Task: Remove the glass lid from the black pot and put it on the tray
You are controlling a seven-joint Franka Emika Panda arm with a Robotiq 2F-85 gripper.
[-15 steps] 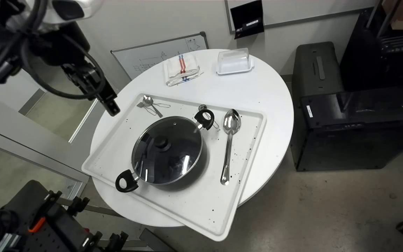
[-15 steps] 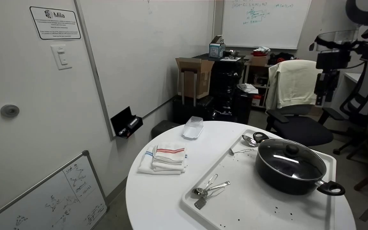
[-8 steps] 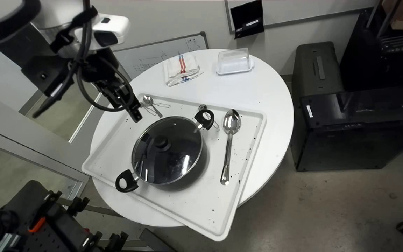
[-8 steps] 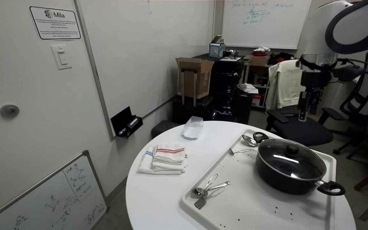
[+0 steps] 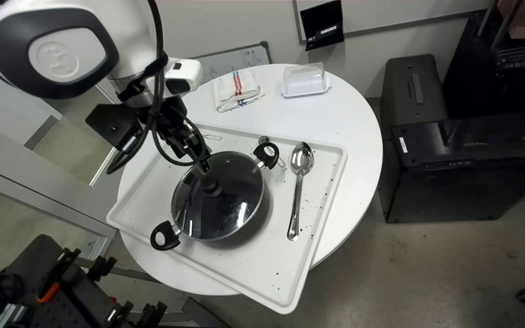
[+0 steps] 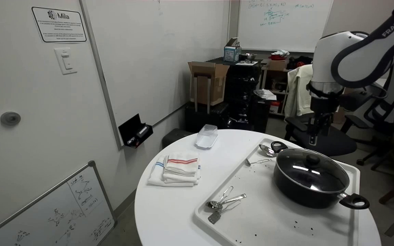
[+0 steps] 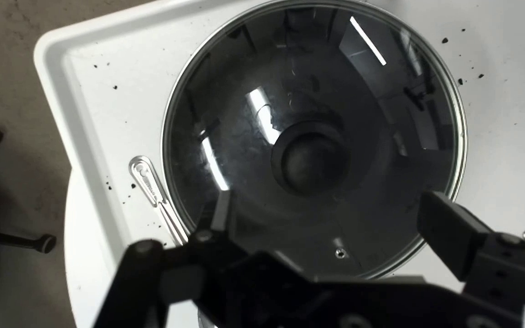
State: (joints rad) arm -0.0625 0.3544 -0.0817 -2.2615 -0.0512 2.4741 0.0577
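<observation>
Beneath the black pot (image 6: 303, 196) and extending past it on all sides, you have the round white table (image 5: 299, 114). Between pot and table sits the tray (image 5: 253, 271), your widest container; two of its corners overhang the table edge. The pot stands upright in the tray, its black loop handles (image 5: 265, 158) on opposite sides. On top of the pot, level and covering its mouth, rests the glass lid (image 5: 228, 200); through it you see a dark interior, and you cannot tell whether the pot holds anything. Above the pot hangs your gripper (image 7: 328, 196), apart from the lid. Its fingers (image 7: 449, 232) stand wide apart and have hold of nothing.

Well apart from the pot, directly on the table, you find the folded towels (image 5: 237, 93) and a white dish (image 6: 204, 141) under a clear cover (image 5: 306, 75); the dish's contents cannot be made out. Near the pot, inside the tray, lies a large metal spoon (image 5: 301, 164). Farther from the pot, by the tray's rim, you see a cluster of small metal utensils (image 6: 217, 205). Just beside a pot handle lies one more small metal utensil (image 6: 249, 162). Atop the pot's lid, note the black knob (image 7: 310, 161); the gripper's fingers are clear of it. Around the pot, dark specks (image 7: 481, 75) are scattered across the tray.
</observation>
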